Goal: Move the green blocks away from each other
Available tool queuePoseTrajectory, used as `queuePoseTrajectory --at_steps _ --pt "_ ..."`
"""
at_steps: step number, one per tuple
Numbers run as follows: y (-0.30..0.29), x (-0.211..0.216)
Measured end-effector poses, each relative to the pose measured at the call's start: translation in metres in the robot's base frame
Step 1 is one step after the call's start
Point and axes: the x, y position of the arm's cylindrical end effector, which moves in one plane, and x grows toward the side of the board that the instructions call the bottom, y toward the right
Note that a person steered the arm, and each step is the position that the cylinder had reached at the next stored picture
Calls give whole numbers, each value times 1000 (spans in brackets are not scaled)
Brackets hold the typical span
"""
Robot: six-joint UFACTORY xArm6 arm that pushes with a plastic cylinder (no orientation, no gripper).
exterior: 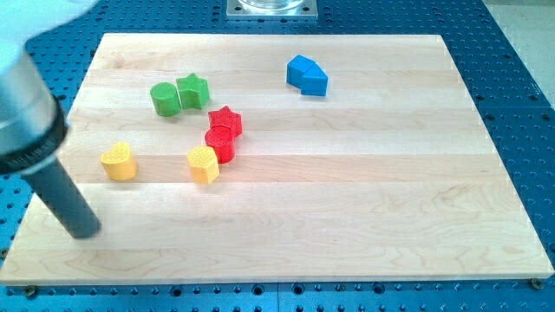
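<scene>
Down at the view's bottom left, my tip [85, 232] sits on the wooden surface [347, 217], the dark rod rising from it toward the view's top left, where it goes blurred and bulky. There's no gripper on this arm, so nothing opens or closes, just the rod's end resting on the wood. Taking the yellow heart-shaped block [119, 161] as the landmark: my tip is below it and to the view's left, clearly apart, touching no block. To the view's right of that heart sits a second yellow block [204, 164], shape hard to call, pressed against a red block [220, 143] just above and right of it. A red star-shaped block [225, 121] butts onto that one from further up. Further up from the heart and a little right, the task's pair: the green round block [165, 99] and the green star-shaped block [192, 90] stand side by side, touching, star on the view's right. Far up and well to the right of the heart, lie two blue blocks, touching
</scene>
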Motion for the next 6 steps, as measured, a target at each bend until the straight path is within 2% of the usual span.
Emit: queuePoseTrajectory --at_steps 1,2,3,4,5,6 --pt "6 -60" --pt "45 -74" --pt "115 -74" --pt "60 -73" --pt "36 -90" --pt "36 -99"
